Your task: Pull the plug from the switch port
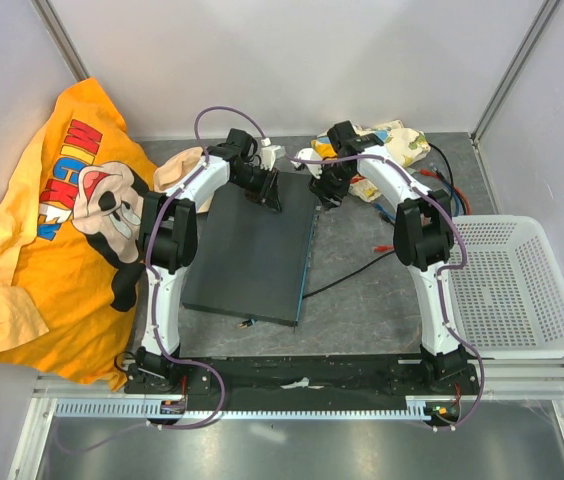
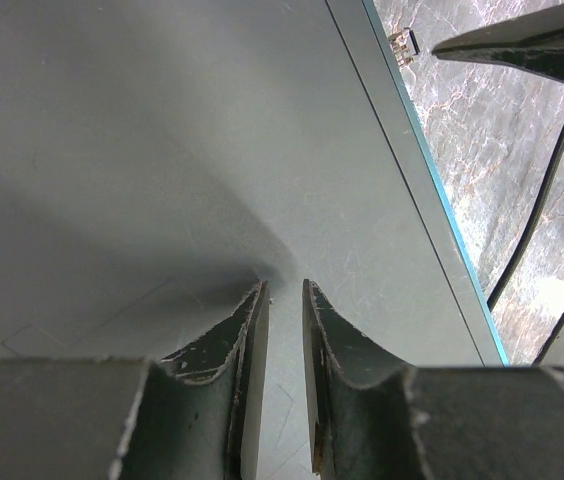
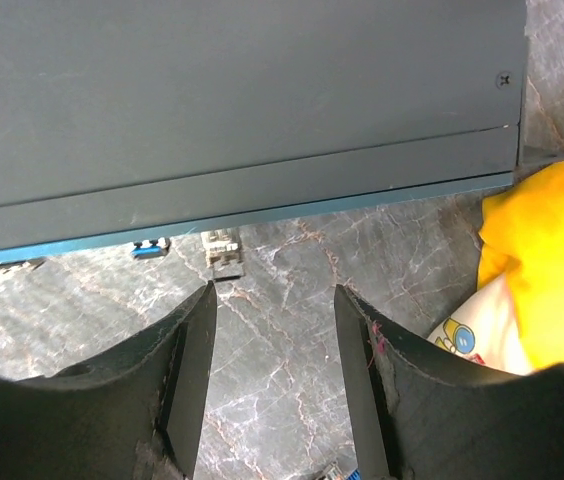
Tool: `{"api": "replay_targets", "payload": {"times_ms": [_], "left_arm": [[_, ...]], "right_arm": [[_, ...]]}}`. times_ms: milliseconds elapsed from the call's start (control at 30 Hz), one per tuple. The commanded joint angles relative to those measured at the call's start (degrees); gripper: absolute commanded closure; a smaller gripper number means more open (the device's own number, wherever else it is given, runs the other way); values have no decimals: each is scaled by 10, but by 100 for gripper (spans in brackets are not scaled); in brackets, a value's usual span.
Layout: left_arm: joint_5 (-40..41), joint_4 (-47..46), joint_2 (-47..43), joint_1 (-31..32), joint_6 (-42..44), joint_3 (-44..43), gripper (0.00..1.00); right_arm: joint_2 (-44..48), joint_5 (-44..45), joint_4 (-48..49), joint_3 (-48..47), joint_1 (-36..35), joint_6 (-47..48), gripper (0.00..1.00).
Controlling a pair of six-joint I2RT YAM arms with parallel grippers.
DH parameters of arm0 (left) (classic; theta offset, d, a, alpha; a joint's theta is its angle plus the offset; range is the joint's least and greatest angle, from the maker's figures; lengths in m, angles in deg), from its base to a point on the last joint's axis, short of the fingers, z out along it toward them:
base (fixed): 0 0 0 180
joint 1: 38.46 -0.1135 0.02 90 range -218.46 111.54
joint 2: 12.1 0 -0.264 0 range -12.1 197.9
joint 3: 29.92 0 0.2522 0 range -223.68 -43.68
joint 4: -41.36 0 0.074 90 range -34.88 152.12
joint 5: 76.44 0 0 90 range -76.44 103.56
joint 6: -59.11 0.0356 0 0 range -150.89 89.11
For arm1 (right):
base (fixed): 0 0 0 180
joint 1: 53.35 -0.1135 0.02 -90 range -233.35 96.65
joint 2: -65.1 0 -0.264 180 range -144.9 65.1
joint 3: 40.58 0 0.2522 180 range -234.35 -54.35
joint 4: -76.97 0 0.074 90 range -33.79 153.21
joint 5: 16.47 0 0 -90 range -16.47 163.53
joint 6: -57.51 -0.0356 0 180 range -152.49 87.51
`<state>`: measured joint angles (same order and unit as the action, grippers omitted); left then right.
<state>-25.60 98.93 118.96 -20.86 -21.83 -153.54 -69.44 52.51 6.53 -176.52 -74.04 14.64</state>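
The switch (image 1: 252,250) is a flat dark grey box in the middle of the table, its teal edge (image 1: 309,250) facing right. In the right wrist view a small clear plug (image 3: 222,250) sticks out of the teal edge (image 3: 292,212), with a blue plug (image 3: 149,246) to its left. My right gripper (image 3: 274,290) is open and empty, low over the table, with the clear plug just beyond its left fingertip (image 3: 202,300). My left gripper (image 2: 284,292) sits on the switch's top (image 2: 142,150), almost shut with a narrow gap, holding nothing. The clear plug (image 2: 403,41) also shows in the left wrist view.
A white mesh basket (image 1: 517,290) stands at the right. A yellow Mickey shirt (image 1: 52,210) lies at the left. Yellow cloth lies at the back right, close to my right gripper (image 3: 552,230). A black cable (image 1: 352,275) runs from the switch's right side.
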Motion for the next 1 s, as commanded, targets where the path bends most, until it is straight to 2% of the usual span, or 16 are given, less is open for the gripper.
{"api": "replay_targets", "payload": {"times_ms": [0, 400, 467, 600, 700, 967], "left_arm": [[15, -7, -15, -4, 13, 7, 72], [14, -9, -13, -4, 10, 7, 72], [15, -8, -14, -5, 11, 9, 72], [13, -8, -13, -6, 12, 11, 72], [11, -9, -10, -6, 11, 8, 72], [11, -9, -14, -9, 11, 10, 72]], "right_arm": [[-4, 26, 18, 22, -4, -11, 42], [-7, 40, 39, 30, -5, -49, 43], [12, 15, 22, 30, 1, -36, 49], [45, -46, 12, 40, 5, -20, 73], [41, -65, 9, 33, 4, -38, 82], [9, -68, 3, 16, 5, -58, 84]]}}
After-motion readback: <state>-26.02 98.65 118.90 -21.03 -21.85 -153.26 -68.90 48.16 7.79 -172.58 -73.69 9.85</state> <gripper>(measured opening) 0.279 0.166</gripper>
